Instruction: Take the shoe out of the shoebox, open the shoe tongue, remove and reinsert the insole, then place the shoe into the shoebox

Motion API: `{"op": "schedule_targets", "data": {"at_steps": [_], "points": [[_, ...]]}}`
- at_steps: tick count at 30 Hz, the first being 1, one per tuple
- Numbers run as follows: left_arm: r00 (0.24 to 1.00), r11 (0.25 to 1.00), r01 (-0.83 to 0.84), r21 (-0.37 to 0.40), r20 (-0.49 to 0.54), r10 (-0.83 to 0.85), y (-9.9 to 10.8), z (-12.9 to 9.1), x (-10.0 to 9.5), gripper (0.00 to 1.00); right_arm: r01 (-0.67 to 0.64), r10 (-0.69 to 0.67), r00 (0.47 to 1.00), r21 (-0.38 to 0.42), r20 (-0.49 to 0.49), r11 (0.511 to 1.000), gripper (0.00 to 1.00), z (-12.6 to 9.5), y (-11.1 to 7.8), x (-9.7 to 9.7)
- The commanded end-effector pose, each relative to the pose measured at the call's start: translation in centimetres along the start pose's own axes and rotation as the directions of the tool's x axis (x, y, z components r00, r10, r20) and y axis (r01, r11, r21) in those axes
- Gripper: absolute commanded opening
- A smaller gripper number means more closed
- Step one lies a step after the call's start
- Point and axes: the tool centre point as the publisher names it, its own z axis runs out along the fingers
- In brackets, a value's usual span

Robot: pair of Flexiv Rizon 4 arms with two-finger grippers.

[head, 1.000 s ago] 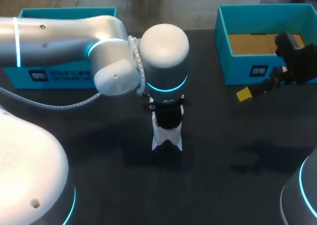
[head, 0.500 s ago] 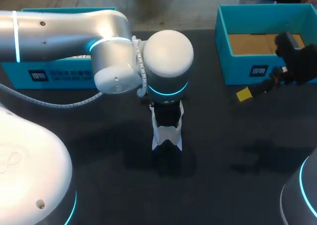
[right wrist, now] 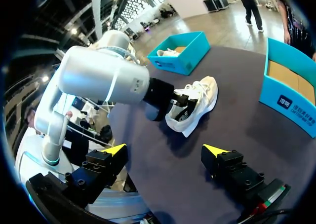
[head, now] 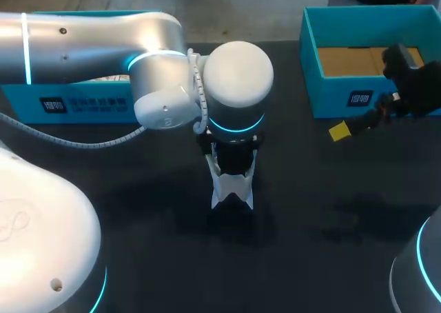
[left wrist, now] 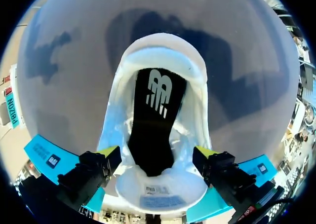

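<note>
The left arm comes in from the left and reaches to the middle of the dark surface; its left claw is clenched on the white shoe, one yellow-tipped finger pressed to each side of the shoe's mouth, the two standing wide apart. The shoe is on the surface near the middle, well apart from both boxes; from across the surface it looks tipped to one side, part of its pale sole showing. Looking down past the claw, the shoe's mouth gapes; the black insole lies inside it, running from the heel end toward the tongue, which lies just under the claw with a pale label on it.

The teal shoebox stands at the far right of the surface, its top off and a brown cardboard floor showing inside. The right claw hangs above the surface just beside the shoebox's near wall; it is released, its yellow tips spread apart with nothing between them. A second teal box sits at the far left, partly hidden behind the left arm; something white lies in it, though I cannot tell what.
</note>
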Motion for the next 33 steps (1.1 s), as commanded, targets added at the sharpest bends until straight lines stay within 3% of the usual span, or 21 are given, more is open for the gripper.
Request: {"op": "schedule_targets", "data": {"at_steps": [1, 14, 33], "points": [[1.0, 1.0, -0.001, -0.008, 0.002, 0.001, 0.2, -0.7, 0.3, 1.0, -0.002, 0.002, 1.0, 0.002, 0.002, 1.0, 1.0, 0.1, 0.0, 0.0], [1.0, 0.999, -0.017, -0.03, 0.012, 0.017, 1.6, -2.5, 0.4, 1.0, -0.002, 0.002, 1.0, 0.002, 0.002, 1.0, 1.0, 0.1, 0.0, 0.0], [1.0, 0.996, -0.008, -0.092, 0.021, 0.01, 6.5, -3.9, 0.8, 1.0, -0.002, 0.002, 1.0, 0.002, 0.002, 1.0, 1.0, 0.1, 0.0, 0.0]]}}
